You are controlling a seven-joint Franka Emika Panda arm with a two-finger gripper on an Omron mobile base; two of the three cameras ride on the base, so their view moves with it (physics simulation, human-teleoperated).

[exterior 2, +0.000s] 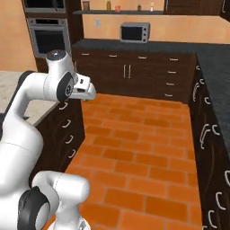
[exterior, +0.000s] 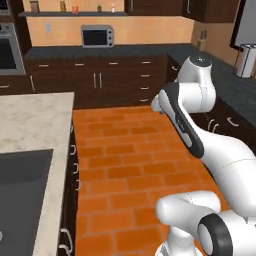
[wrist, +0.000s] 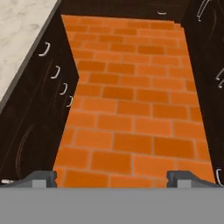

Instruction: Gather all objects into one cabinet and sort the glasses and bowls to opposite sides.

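My gripper (wrist: 113,177) is open, its two dark fingertips (wrist: 43,177) far apart with nothing between them. It points down at the orange brick floor (wrist: 131,113) in the aisle between the island's dark drawers (wrist: 39,100) and the dark lower cabinets on the other side. The arm is folded above the base, with the hand (exterior 2: 84,90) over the aisle. Dark brown wall cabinet doors (exterior: 210,10) with silver handles run along the top edge, all closed. The glasses and bowls are out of view.
A marble-topped island (exterior: 35,125) with a dark sink (exterior: 20,185) stands on the left. The back counter holds a microwave (exterior: 97,36) under a shelf of small jars (exterior: 70,8). There is a wall oven (exterior: 10,52) on the left and a dark counter (exterior: 235,85) on the right.
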